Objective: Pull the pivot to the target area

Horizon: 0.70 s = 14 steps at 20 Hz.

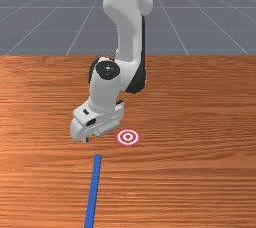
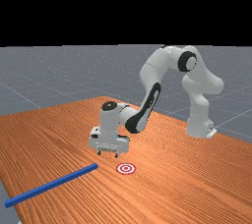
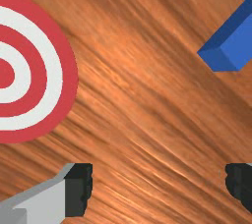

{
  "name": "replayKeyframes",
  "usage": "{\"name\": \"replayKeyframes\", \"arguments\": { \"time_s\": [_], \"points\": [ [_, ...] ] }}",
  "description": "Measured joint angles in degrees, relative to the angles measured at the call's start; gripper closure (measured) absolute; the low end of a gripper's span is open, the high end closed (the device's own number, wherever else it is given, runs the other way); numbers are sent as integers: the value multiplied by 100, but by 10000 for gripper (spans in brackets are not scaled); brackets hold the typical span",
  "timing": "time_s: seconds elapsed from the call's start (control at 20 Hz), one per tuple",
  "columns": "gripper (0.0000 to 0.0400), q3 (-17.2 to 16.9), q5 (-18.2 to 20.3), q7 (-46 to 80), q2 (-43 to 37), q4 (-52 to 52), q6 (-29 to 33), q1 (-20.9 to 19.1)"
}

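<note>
In the far view my gripper point(image 2: 108, 154) hangs above the table, its two fingers apart with nothing between them. The long blue bar point(image 2: 51, 184) lies with its near end a short way from the hand, not touched by it. The red-and-white target point(image 2: 126, 169) is flat on the wood, to the far view's right of that end. In the front view the bar point(image 1: 93, 187) runs down from below the hand, and the target point(image 1: 128, 137) is to its upper right. The wrist view has the open gripper point(image 3: 160, 186), part of the target point(image 3: 54, 70) and the bar's end point(image 3: 236, 39).
The orange-brown table point(image 1: 200, 172) carries the bar and target. In the far view the bar's other end reaches past the table's edge at the lower left. The arm's base point(image 2: 199, 122) stands at the far view's right.
</note>
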Motion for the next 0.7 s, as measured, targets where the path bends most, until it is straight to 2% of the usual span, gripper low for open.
{"name": "replayKeyframes", "arguments": {
  "time_s": [0.1,0.3,0.55,0.6,0.7],
  "points": [
    [0,27,-56,-142,-1,-29,79,-15],
    [0,20,44,46,178,320,-156,-13],
    [0,274,315,-217,507,977,-465,-269],
    [0,143,89,-191,592,966,-275,-151],
    [0,213,3,-493,778,1114,-22,-218]
  ]
}}
